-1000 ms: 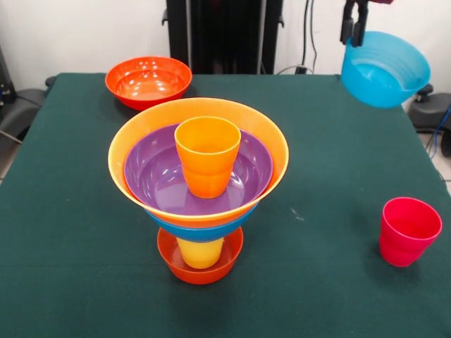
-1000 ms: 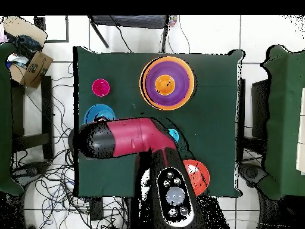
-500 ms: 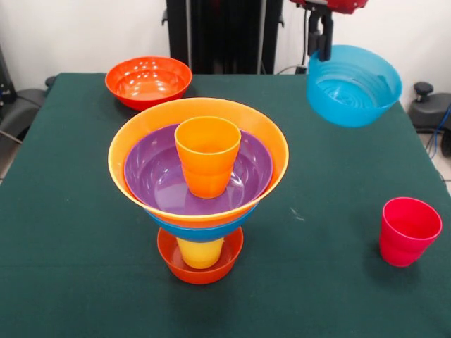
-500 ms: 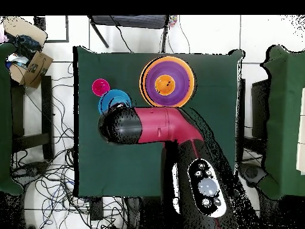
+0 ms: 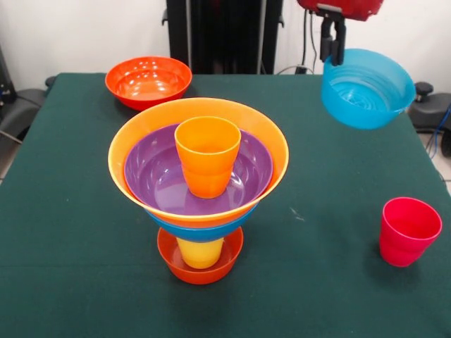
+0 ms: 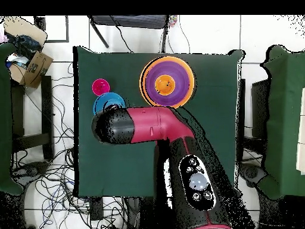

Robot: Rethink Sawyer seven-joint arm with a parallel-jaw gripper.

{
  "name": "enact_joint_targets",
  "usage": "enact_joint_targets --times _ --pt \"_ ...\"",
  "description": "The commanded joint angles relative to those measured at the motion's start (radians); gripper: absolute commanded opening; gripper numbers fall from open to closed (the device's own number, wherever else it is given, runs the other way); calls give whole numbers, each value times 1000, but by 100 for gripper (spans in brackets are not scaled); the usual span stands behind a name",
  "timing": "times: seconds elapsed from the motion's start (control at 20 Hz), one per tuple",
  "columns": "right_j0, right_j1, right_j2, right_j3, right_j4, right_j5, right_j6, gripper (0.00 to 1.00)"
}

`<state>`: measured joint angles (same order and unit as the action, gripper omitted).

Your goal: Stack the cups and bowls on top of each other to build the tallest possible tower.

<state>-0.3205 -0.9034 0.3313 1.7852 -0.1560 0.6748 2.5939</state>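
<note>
While tool (image 5: 332,44) grips rim, blue bowl (image 5: 368,88) hangs tilted just below, above table (image 5: 84,211).

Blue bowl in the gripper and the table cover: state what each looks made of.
Blue bowl: looks like glossy, slightly translucent plastic, with bright highlights and ridged rings showing inside. Gripper is shut on its rim. Table cover: dark green and matt with no shine, probably cloth or felt.

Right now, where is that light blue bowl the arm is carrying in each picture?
Front view: the light blue bowl hangs tilted at upper right, held at its rim by the gripper.
Overhead view: left of centre, partly under the arm.
Shared landmark: the pinkish red cup nearby.
</note>
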Motion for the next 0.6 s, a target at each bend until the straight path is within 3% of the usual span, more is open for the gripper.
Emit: enact_joint_targets --times 0.05,0.6 --pt "5 -7 70 -48 -11 50 -108 0" --pt "-65 -22 129 -98 25 116 -159 0"
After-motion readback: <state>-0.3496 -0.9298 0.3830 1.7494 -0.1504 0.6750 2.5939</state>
